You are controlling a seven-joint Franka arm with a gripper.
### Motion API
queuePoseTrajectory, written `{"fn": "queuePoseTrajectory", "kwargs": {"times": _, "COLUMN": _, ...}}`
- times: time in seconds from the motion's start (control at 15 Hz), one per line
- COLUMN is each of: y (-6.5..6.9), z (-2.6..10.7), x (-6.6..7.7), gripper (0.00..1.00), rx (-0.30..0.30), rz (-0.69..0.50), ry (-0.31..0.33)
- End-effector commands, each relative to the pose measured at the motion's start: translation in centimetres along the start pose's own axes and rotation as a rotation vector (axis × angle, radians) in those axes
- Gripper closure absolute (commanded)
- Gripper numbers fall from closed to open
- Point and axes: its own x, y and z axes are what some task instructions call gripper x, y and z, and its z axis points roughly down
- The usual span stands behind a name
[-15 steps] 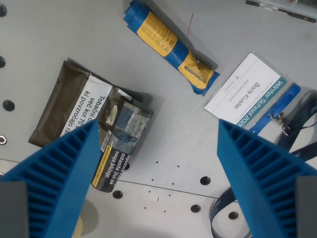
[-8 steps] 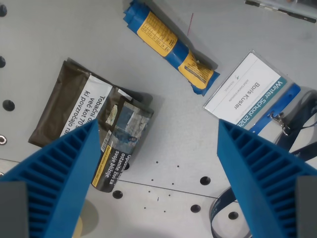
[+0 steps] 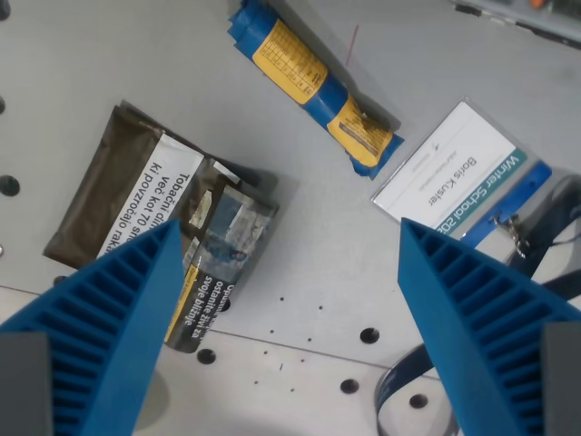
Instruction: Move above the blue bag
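Observation:
The blue bag (image 3: 309, 86) is a rolled blue packet with yellow labels, lying diagonally on the grey table near the top middle of the wrist view. My gripper (image 3: 290, 327) is open, its two ribbed blue fingers (image 3: 109, 336) filling the lower left and lower right corners. Nothing sits between them. The bag lies beyond the fingertips, toward the top of the view, and apart from them.
A dark tobacco pouch (image 3: 154, 227) with white warning text lies at the wrist view's left, partly behind the left finger. A name badge (image 3: 458, 177) with a blue lanyard (image 3: 408, 381) lies at the right. The grey table (image 3: 309, 272) has screw holes.
The whole scene has turned slightly clockwise in the view, so the camera has moved a little. The objects themselves have not moved and the fingers stay open.

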Motion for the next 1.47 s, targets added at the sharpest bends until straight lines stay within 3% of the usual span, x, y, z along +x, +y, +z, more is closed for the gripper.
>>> {"fn": "queuePoseTrajectory", "kwargs": {"times": 0.07, "y": 0.1, "z": 0.9, "x": 0.1, "gripper": 0.0, "rx": -0.015, "rz": -0.139, "ry": 0.054}}
{"fn": "queuePoseTrajectory", "kwargs": {"times": 1.0, "y": 0.8, "z": 7.3, "x": 0.9, "gripper": 0.0, "rx": -0.049, "rz": -0.516, "ry": 0.087}}
{"fn": "queuePoseTrajectory", "kwargs": {"times": 1.47, "y": 1.1, "z": 10.7, "x": 1.4, "gripper": 0.0, "rx": -0.061, "rz": -0.649, "ry": 0.095}}
